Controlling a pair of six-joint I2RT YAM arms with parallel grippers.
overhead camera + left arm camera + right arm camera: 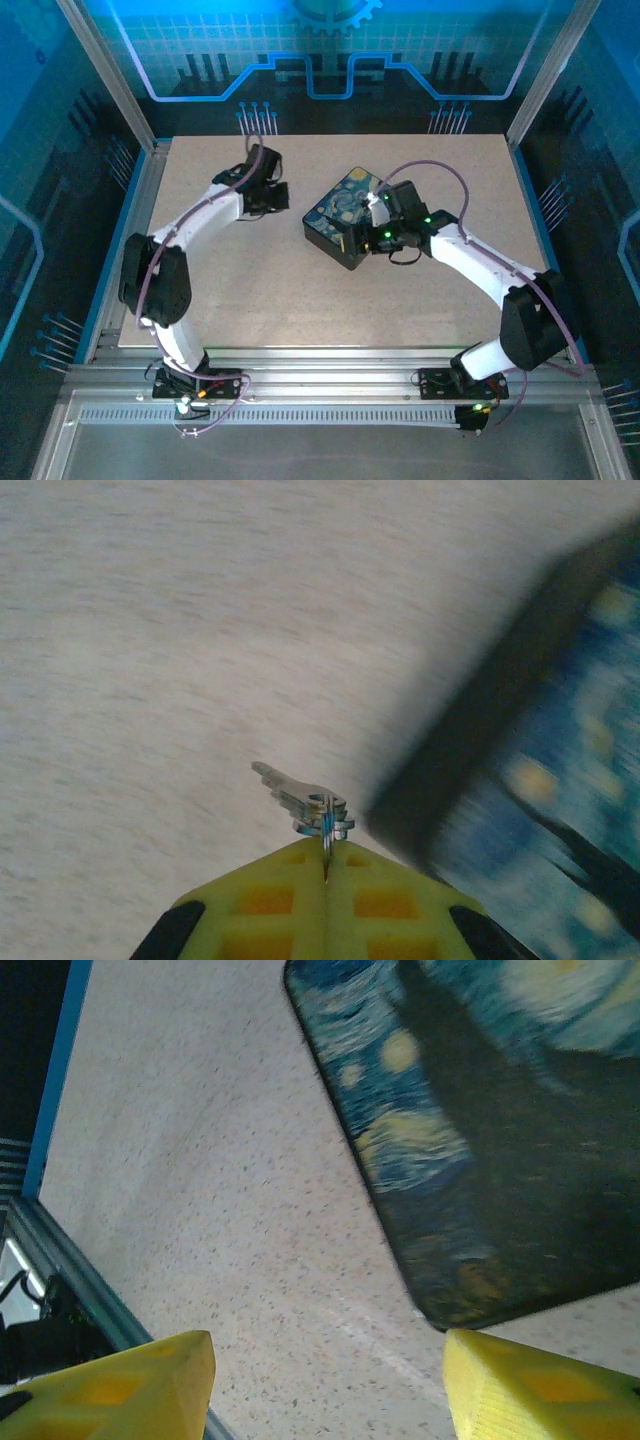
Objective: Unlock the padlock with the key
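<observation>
The left pincer (325, 855) is pressed fully shut at the bottom centre of the left wrist view. Its yellow fingers (270, 900) meet along a thin seam, and the key (305, 802) is pinched in that seam. The key's pale metal blade sticks out toward the upper left, over the speckled counter (180, 660). The black box (520, 780) with the blue and yellow swirled lid lies blurred along the right side of that frame, near the key but apart from it. In the right wrist view the right pincer (330, 1370) stands partly open with nothing between its two yellow fingers, which sit at the lower left and lower right of the frame; the lid takes up the upper right. From above, the right pincer hangs over the box's right edge in mid-frame, and the left pincer sits to the left of the box with a gap between them.
</observation>
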